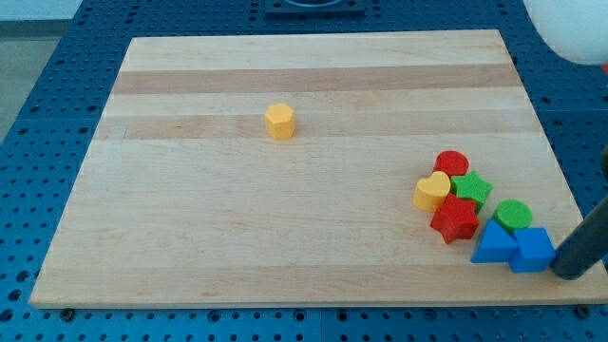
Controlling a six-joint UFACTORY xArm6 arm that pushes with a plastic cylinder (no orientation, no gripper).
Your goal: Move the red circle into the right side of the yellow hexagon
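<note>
The yellow hexagon (279,121) stands alone on the wooden board (237,237), left of centre and toward the view's top. The red circle (451,163) sits far to its right, at the top of a cluster of blocks, touching the yellow heart (432,190) and the green star (471,188). My tip (568,274) is at the view's lower right, at the board's right edge, just right of the blue cube (533,251) and well below and right of the red circle.
The cluster also holds a red star (455,219), a green circle (514,215) and a blue triangle (494,243). A blue perforated table (38,142) surrounds the board. A white rounded object (570,24) is at the top right corner.
</note>
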